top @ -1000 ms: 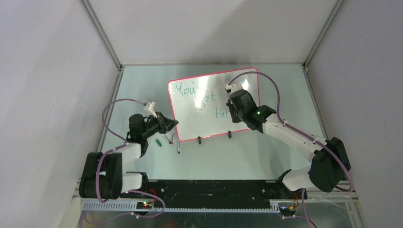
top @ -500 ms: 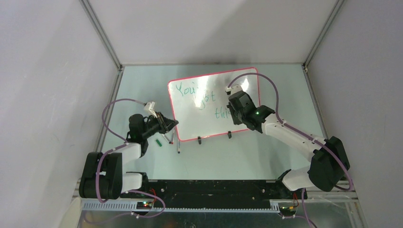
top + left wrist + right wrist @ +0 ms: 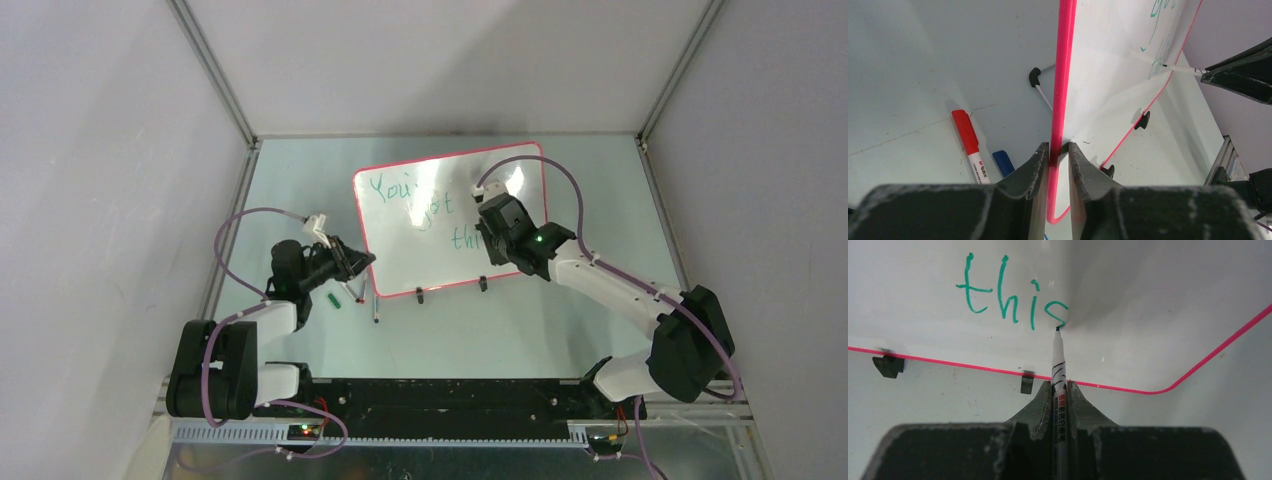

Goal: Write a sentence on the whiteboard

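This is a robotics lab test cell, not a lived-in room: the pale green table (image 3: pixel 300 170) under the whiteboard (image 3: pixel 400 255) is boxed in behind and on both sides by plain grey wall panels (image 3: pixel 430 60), joined at the corners by bare aluminium posts (image 3: pixel 215 75). In front of the whiteboard, a white-and-black left arm (image 3: pixel 260 320) and right arm (image 3: pixel 610 285) trail purple cables (image 3: pixel 222 240) and rise from a black rail (image 3: pixel 450 395). Beyond that rail, farther from the whiteboard, runs a slotted cable duct (image 3: pixel 400 432) carrying small circuit boards (image 3: pixel 305 430) with lit LEDs.
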Robot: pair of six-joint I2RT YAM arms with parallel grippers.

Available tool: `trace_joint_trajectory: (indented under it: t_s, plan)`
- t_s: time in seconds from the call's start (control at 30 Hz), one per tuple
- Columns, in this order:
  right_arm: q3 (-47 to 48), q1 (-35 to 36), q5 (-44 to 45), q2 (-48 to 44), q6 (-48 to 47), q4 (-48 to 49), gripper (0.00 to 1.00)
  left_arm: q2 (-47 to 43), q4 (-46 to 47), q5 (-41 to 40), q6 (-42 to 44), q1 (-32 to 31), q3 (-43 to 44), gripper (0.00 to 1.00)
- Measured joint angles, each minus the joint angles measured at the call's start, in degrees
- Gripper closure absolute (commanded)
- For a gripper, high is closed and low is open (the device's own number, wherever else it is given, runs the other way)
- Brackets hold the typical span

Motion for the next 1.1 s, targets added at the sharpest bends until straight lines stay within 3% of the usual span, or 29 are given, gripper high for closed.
trace_joint_trajectory:
  t_s: [0.33,0.4,0.43,0.57,0.6,0.67,0.9,1.1]
  plan:
    - [0.0,2.3,-1.1,1.2,0.0,-0.3,1.00,0.0,0.0,0.0,0.0,0.0,0.0,0.76]
    - [0.0,2.3,-1.8,1.1,0.0,0.0,1.00,0.0,0.0,0.0,0.0,0.0,0.0,0.67]
    - [0.0,2.3,-2.1,1.0,0.0,0.0,1.00,0.0,0.0,-0.2,0.0,0.0,0.0,0.58]
    - [-0.9,2.3,-4.3,-2.8,0.0,1.2,1.00,-1.1,-0.9,-1.9,0.1,0.0,-0.2,0.43]
    - [-1.5,2.3,-4.9,-5.0,0.0,1.7,1.00,-1.9,-1.1,-2.5,0.2,0.0,-0.5,0.17]
    - [-2.8,2.2,-5.9,-9.4,0.0,2.7,1.00,-4.6,-1.2,-4.0,0.4,0.0,-1.6,0.03]
    - [-4.9,1.6,-8.1,-20.9,0.2,5.9,1.00,-21.4,-8.6,-15.0,-1.1,0.0,-5.0,0.01]
    - [-7.6,1.0,-10.4,-22.4,0.9,7.6,1.00,-40.9,-26.3,-35.2,-7.7,0.0,-4.9,0.01]
